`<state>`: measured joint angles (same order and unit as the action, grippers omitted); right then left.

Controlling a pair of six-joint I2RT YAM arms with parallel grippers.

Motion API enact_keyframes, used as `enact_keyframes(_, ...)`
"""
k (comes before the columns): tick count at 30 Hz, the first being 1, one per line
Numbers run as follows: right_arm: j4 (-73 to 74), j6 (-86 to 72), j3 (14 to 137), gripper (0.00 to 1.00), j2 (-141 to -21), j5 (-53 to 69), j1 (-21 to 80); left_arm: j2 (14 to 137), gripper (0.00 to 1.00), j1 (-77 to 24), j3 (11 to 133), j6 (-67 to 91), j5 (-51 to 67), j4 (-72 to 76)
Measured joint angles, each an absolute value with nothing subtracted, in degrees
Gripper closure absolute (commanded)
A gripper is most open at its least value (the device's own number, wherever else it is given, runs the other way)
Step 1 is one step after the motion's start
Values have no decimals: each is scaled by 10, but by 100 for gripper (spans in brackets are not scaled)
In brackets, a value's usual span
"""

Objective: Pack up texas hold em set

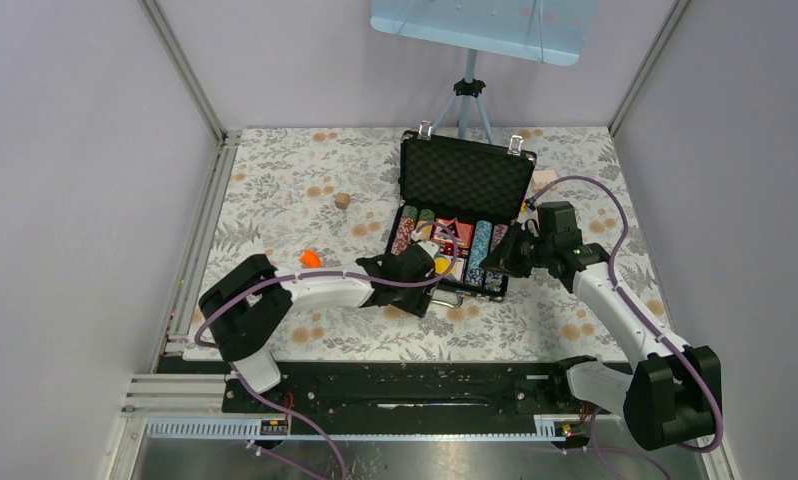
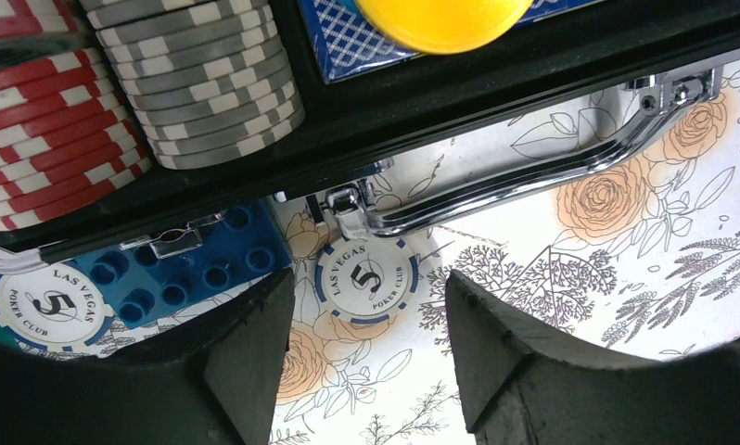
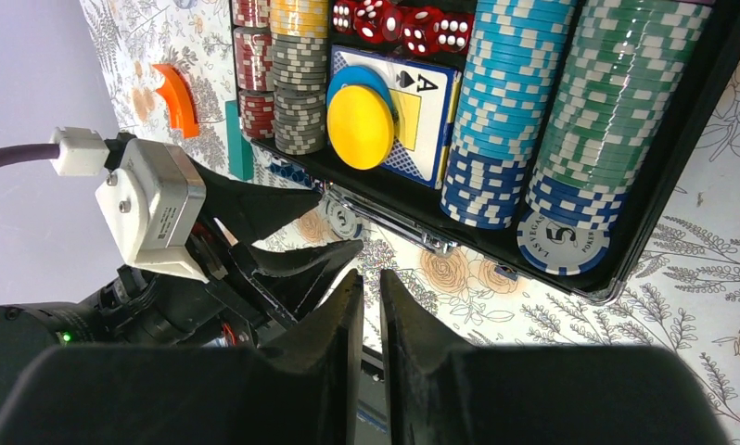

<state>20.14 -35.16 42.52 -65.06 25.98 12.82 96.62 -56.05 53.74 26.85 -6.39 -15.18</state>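
Gathering stray pieces seems the step in hand: the left end effector (image 2: 368, 306), fingers apart, hangs over a chip (image 2: 364, 280) on the desk (image 1: 275, 180), just before the handle (image 2: 533, 171) of the open case (image 1: 465, 180), which sits mid-table. Descending likely needs care, since the handle and a brick (image 2: 185, 269) crowd the chip and only the near and right sides are open. The right end effector (image 3: 371, 278), fingers nearly together, holds nothing.

So the briefcase (image 1: 465, 180) sits mid-table, lid stood up at the far side. Inside, chip rows (image 3: 524, 102) run left and right of the card deck (image 3: 427, 120), dealer disc (image 3: 360, 125) on top of the deck, dice (image 3: 403, 23) behind it. One loose chip (image 2: 364, 278) lies on the table (image 1: 275, 180) just in front of the handle (image 2: 533, 176); toy brick (image 2: 185, 269) and a second chip (image 2: 46, 301) to its left.
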Motion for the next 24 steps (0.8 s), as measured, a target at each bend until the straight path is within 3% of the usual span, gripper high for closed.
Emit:
enact_keyframes(7, 205, -352, 425, 80, -651, 260, 125, 982, 46, -577, 556, 268, -95, -171)
enact_keyframes(17, 206, -349, 425, 80, -651, 260, 118, 995, 62, -592, 568, 270, -134, -180)
enact_keyframes(24, 206, -347, 424, 80, -650, 261, 114, 995, 64, -595, 568, 272, -136, -181)
